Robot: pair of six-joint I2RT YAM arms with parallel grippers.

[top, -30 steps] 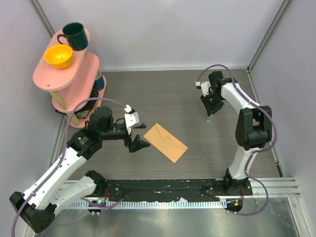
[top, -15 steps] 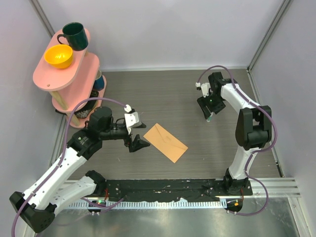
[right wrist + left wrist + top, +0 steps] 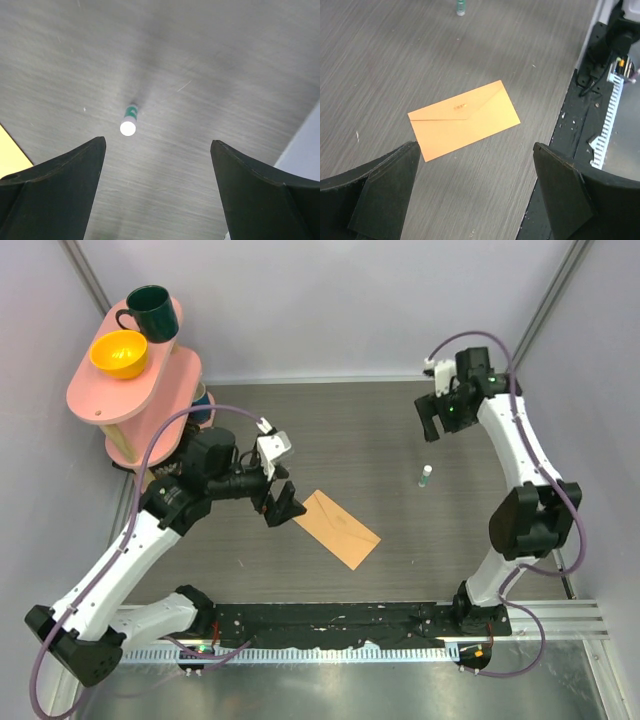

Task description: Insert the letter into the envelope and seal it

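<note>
Left gripper (image 3: 284, 511) hangs over the dark wood-grain table (image 3: 350, 440), jaws spread wide and nothing between them, poised just off the far-left end of the envelope (image 3: 336, 528) and clear of it. The envelope lies flat near the middle of the table, set on a diagonal, tan-brown face up. From the left wrist view its pointed flap is folded down onto the body, a small mark by the flap's tip; whether it is stuck down, I cannot tell. Over on the far right, the right gripper (image 3: 430, 430) is up in the air, fingers (image 3: 60, 175) parted wide and empty. Below it stands a small glue stick (image 3: 426, 476), upright, white cap on top with a green band, alone on bare table and well apart from the envelope. At the back left corner a pink three-tier shelf (image 3: 140, 390) carries a dark green mug (image 3: 150, 312) and a yellow bowl (image 3: 119, 353) on its upper level.
</note>
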